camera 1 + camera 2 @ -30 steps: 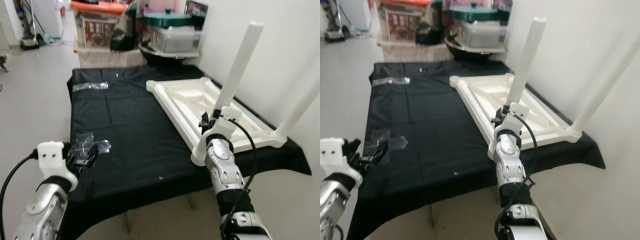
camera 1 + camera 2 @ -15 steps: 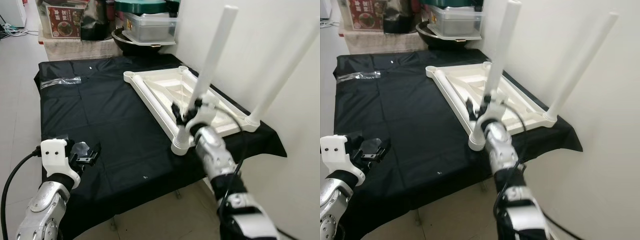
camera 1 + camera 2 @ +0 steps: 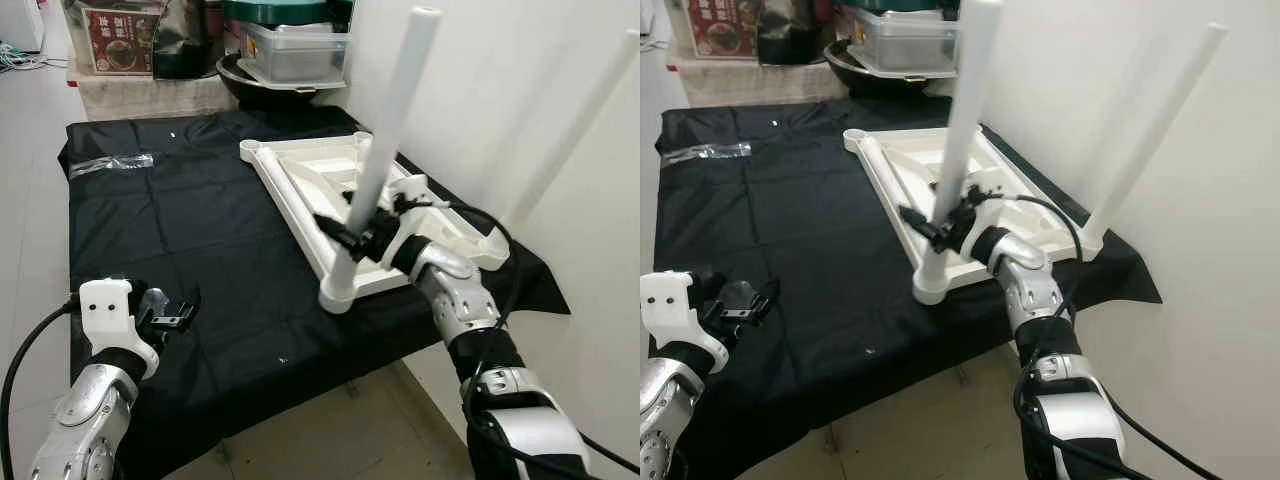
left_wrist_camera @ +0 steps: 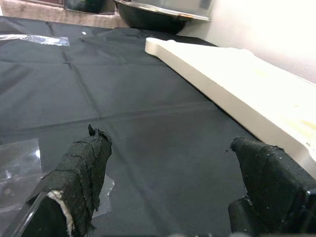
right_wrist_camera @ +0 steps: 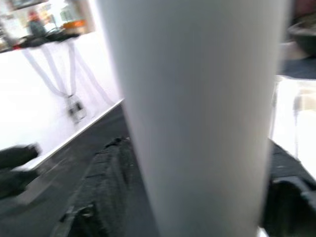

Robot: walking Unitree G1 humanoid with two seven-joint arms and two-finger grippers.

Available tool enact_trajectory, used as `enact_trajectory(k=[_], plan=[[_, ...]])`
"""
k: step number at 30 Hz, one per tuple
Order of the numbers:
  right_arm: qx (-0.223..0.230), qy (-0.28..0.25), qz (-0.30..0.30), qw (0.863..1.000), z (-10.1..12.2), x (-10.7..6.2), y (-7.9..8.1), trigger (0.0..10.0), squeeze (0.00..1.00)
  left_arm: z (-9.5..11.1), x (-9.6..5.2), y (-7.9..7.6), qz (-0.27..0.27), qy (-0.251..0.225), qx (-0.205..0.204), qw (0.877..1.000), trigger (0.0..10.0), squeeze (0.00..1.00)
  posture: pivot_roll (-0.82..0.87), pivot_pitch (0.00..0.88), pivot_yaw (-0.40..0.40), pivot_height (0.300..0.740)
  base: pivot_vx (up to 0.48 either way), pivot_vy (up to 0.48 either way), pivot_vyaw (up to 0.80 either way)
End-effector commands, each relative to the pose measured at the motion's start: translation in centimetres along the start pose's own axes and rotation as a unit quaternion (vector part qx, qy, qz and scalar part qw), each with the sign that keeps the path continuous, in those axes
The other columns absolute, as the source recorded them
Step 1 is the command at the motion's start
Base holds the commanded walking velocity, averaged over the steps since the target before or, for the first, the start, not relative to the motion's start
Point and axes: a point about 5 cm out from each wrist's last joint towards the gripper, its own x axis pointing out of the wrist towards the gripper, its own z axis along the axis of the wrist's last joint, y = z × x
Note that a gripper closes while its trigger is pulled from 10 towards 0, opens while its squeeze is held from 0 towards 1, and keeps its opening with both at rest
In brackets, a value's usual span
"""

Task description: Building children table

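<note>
White leg (image 3: 385,135), between the right hand's open fingers, still stands in its corner socket; left hand (image 3: 172,312) open.

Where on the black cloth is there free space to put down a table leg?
The black cloth is bare in the middle, between the upturned white tabletop and the plastic bags. The near right corner is crowded: the right gripper is open around a leg there. The left gripper hovers at the near left.
</note>
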Motion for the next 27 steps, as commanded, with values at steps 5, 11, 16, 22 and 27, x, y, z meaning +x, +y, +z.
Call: enact_trajectory(k=[5, 11, 16, 22, 27], plan=[[-0.015, 0.015, -0.067, 0.998, -1.4, 1.1, 0.4, 0.0, 0.0, -0.5, -0.2, -0.2, -0.003, 0.007, -0.008, 1.0, 10.0, 0.0, 0.16, 0.0, -0.138, 0.74, 0.0, 0.0, 0.0], [0.027, 0.095, -0.437, 0.894, -3.6, -2.9, -4.9, 0.0, 0.0, -0.5, -0.2, -0.2, -0.005, 0.008, -0.008, 1.0, 10.0, 0.0, 0.16, 0.0, -0.135, 0.74, 0.0, 0.0, 0.0], [0.036, 0.165, -0.586, 0.792, -6.0, -7.1, -6.0, 0.0, 0.0, -0.5, -0.2, -0.2, -0.004, 0.008, -0.008, 1.0, 10.0, 0.0, 0.16, 0.0, -0.137, 0.74, 0.0, 0.0, 0.0], [0.023, 0.19, -0.602, 0.776, -8.2, -7.9, -4.0, 9.6, 0.0, -0.5, -0.2, -0.1, -0.002, 0.008, -0.007, 1.0, 10.0, 0.0, 0.15, 0.0, -0.135, 0.74, 0.0, 0.0, 0.0], [0.021, 0.13, -0.564, 0.815, -7.0, -6.3, -3.6, 10.0, 1.0, -0.5, -0.1, -0.1, -0.002, 0.008, -0.006, 1.0, 10.0, 0.0, 0.16, 0.0, -0.141, 0.74, 0.0, 0.0, 0.0]])
